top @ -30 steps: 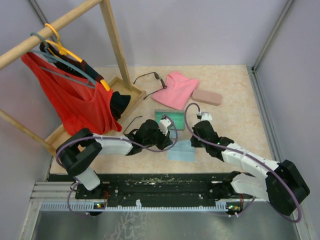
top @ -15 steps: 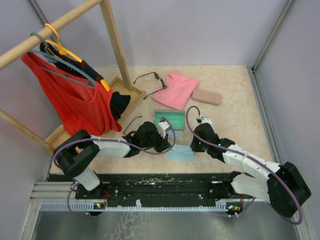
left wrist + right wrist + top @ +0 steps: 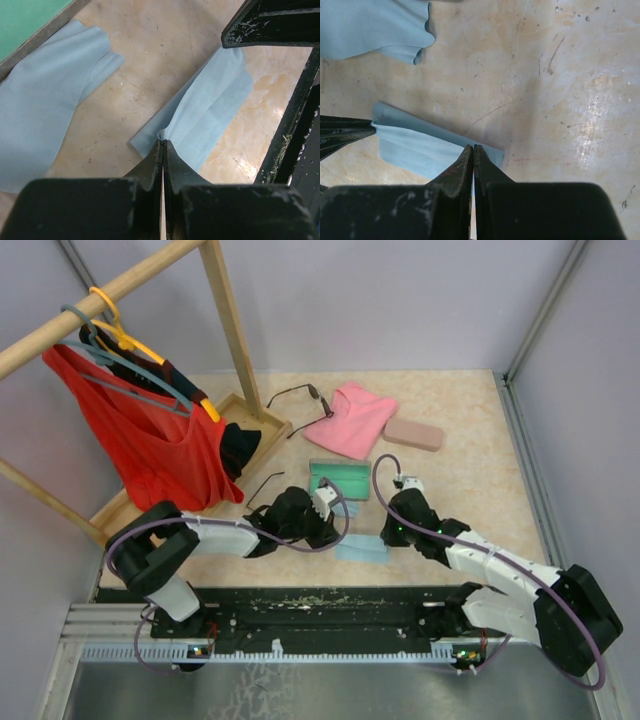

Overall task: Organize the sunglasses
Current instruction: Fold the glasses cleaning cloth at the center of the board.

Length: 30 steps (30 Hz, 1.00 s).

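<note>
Since a second ago the right gripper [image 3: 473, 149] has drawn back from beside the green-lined case [image 3: 345, 478] toward the arm bases, down to the far right corner of the light-blue cloth [image 3: 420, 147]. That cloth's far edge has been folded slightly nearer with it, and the left gripper [image 3: 163, 145] has shifted only a little. Far to the left of both sets of jaws stands the wooden rack [image 3: 225, 315], with a red garment [image 3: 165, 455] hanging from it on hangers. Well beyond the jaws lies a pink garment [image 3: 355, 420], and to its right, well beyond the right jaws, is an oblong pink case [image 3: 413, 433]. The green-lined case sits just beyond the two grippers, and a second cloth [image 3: 45, 115] lies against its edge, close to the left jaws. The light-blue cloth is stretched between the grippers. The left jaws are pressed together on one puckered corner, and the right jaws are closed tight on the opposite edge, so each arm has hold of the same cloth. One pair of sunglasses [image 3: 265, 483] lies on the table just beside the left gripper, on its outer side, untouched. The other pair [image 3: 298, 395] rests well beyond both jaws, at the left edge of the pink garment.
</note>
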{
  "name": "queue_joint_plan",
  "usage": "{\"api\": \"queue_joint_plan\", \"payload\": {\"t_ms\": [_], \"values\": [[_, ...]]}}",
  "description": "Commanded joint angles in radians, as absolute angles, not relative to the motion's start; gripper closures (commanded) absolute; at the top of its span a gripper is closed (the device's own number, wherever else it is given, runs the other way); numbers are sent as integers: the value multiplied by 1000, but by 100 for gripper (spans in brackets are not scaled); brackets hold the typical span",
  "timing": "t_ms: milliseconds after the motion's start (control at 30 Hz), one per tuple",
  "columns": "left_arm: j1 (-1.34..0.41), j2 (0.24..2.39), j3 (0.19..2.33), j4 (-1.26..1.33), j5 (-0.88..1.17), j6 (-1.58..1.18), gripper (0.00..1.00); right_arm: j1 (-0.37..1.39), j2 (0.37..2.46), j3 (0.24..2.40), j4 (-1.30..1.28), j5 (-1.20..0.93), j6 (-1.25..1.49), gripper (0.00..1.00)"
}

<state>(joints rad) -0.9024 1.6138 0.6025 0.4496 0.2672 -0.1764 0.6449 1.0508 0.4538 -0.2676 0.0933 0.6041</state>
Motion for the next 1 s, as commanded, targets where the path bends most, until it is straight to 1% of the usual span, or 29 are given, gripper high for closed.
{"api": "queue_joint_plan", "payload": {"t_ms": [0, 200, 367, 633, 733, 867, 967], "values": [[-905, 1583, 594, 504, 275, -198, 99, 640, 1003, 441, -174, 155, 588, 100], [-900, 1612, 648, 507, 235, -198, 99, 640, 990, 416, -12, 217, 530, 100], [-898, 1633, 693, 481, 229, -190, 99, 640, 1014, 406, 73, 208, 482, 100], [-898, 1677, 733, 439, 237, -165, 99, 640, 953, 296, 184, 241, 537, 100], [-897, 1688, 750, 401, 192, -192, 99, 640, 917, 257, 195, 263, 549, 100], [-900, 1636, 632, 604, 173, -196, 99, 639, 870, 223, 204, 276, 543, 100], [-900, 1622, 610, 620, 150, -181, 99, 640, 837, 193, 244, 269, 533, 100]]}}
